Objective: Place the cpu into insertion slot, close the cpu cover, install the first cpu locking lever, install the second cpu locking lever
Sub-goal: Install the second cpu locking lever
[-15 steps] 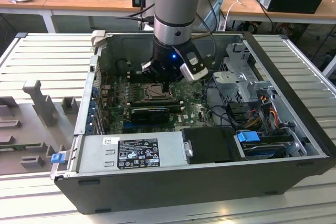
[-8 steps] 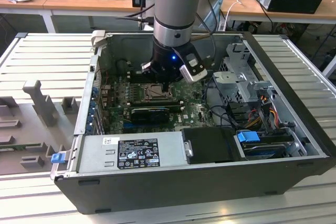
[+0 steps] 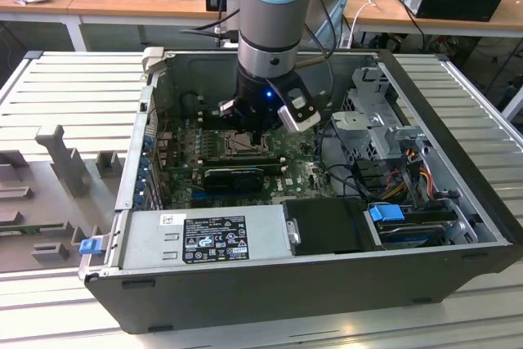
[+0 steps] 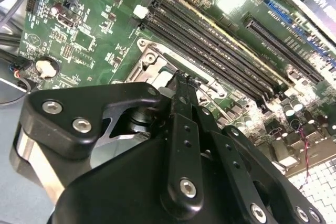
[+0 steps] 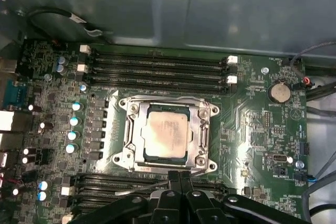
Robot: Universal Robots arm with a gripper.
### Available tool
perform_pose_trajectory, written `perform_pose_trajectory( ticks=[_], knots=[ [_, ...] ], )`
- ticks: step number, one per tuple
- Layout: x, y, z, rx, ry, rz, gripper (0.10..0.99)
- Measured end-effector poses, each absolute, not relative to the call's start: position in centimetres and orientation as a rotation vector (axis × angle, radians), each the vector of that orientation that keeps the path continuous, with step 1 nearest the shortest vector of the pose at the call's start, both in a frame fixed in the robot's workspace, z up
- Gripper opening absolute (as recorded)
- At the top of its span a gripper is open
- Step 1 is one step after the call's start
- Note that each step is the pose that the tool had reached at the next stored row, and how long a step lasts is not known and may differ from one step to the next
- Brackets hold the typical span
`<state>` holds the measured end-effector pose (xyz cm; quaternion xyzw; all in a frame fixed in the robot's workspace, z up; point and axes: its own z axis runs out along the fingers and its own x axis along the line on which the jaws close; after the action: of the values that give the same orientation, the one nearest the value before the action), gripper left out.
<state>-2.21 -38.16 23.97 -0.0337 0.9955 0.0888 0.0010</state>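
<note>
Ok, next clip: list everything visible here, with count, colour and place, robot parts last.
computer case: one, black, lying open on the slatted grey bench
motherboard: one, green, on the case floor
cpu: one, pale beige-silver, seated in the insertion slot
cpu cover: one, grey metal frame, lying down around the cpu
memory slots: several, long, black, in rows on two sides of the socket
coin battery: one, silver, on the board away from the socket
power supply: one, grey with labels, along the case's near wall in the exterior view
drive cage: one, grey metal, at the exterior view's right
gripper: one, black, fingers together at the socket's edge
</note>
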Motion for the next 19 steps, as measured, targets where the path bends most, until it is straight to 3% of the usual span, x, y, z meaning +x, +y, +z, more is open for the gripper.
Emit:
perform_pose_trajectory(
  ticks=[14,19],
  knots=[
    [-4.7,-38.8,22.2,-0.105,3.128,0.291,0.106],
    [-5.3,-39.1,22.0,-0.105,3.122,0.344,0.106]
  ],
)
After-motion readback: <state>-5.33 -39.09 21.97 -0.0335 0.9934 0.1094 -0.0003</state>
